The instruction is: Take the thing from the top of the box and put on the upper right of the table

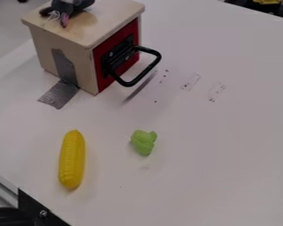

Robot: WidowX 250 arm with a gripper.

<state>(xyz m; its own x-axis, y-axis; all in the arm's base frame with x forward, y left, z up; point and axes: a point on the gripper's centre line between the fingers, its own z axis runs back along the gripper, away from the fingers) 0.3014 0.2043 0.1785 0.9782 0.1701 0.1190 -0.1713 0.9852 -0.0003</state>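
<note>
Down at the lower left of the frame, nearest me, there's a dark rounded thing (11, 217) by the black corner piece (30, 204), which has a screw (43, 213) in it, at the edge of the white table (227, 154). A bit further in, the yellow corn (72, 160) lies lengthwise, and well apart to its right, just below the middle of the frame, sits a lumpy green piece (144, 142). Beyond them, a strip of grey tape (60, 94) runs from the tabletop up the side of the wooden box (40, 48) at the upper left. Right of the box are some flecked dark marks (191, 82); whether they're writing, I can't tell. The box has a red door (98, 57) with a black handle (153, 66) sticking out over the table. On top of the box, at the top edge, lies the thing to be taken, a dark grey toy (66, 6) with a pinkish bit. At the upper right corner there's something yellow (266, 1) on something dark (277, 10). Whether the claw is apart, together or clamped on anything, I can't tell.
</note>
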